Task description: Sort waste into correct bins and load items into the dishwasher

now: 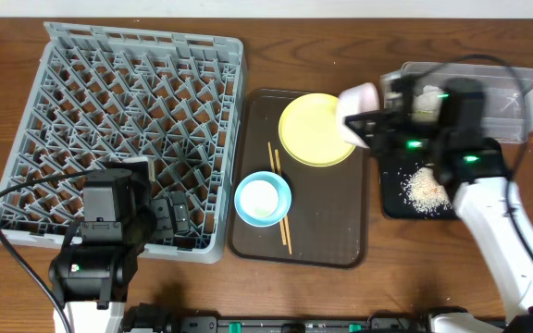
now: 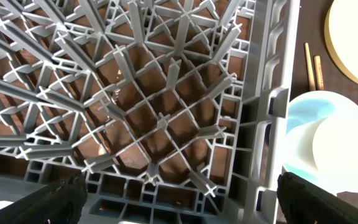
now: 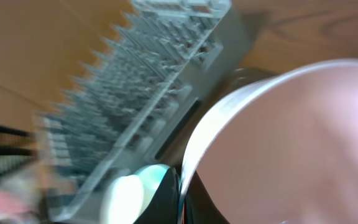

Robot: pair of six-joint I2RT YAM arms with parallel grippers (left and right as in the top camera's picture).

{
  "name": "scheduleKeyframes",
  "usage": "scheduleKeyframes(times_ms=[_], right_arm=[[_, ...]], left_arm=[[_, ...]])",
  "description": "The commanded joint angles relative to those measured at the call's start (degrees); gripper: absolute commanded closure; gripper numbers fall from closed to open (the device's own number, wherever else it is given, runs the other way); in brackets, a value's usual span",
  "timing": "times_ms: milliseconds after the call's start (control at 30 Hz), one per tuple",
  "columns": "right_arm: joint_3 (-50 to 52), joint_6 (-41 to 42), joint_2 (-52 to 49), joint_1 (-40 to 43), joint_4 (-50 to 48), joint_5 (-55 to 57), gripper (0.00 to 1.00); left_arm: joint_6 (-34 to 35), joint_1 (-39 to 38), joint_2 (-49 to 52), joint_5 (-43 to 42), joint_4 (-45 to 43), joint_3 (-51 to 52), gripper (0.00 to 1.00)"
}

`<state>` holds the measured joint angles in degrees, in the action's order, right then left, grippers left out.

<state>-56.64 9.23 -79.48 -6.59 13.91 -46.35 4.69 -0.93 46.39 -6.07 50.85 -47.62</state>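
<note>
Between right jaws, cream-white bowl (image 1: 357, 98)

Brown wood-grain table (image 1: 359, 37), evenly lit

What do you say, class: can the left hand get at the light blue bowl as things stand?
Probably yes. The open left hand hovers over the dish rack corner, the light blue bowl sits just past the rack wall, and nothing overhangs it.

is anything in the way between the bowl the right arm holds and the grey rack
Nothing tall. The cream-white bowl would cross the yellow plate lying flat on the brown tray to reach the dish rack; only the left gripper hangs over the rack's near right corner.
</note>
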Motion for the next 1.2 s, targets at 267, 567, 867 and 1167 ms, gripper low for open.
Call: scheduleKeyframes(times_ms=[267, 567, 867, 1167], right_arm=[[-0.68, -13.18, -6.75, -19.15, -6.03, 37.97, 0.99], [-0.72, -12.26, -8.26, -19.69, -4.04, 37.94, 0.99], [-0.74, 3.56, 5.01, -12.41, 8.00, 24.81, 0.99], [-0.61, 16.72, 5.77, 14.82, 12.35, -10.97, 0.99]], left_arm=[[0.48, -0.13, -0.09, -0.37, 0.11, -1.16, 0.02], [0.48, -0.13, -0.09, -0.35, 0.11, -1.16, 0.02], [0.46, -0.13, -0.09, -0.35, 0.11, -1.16, 0.02], [0.46, -0.13, -0.09, -0.35, 0.11, -1.16, 0.02]])
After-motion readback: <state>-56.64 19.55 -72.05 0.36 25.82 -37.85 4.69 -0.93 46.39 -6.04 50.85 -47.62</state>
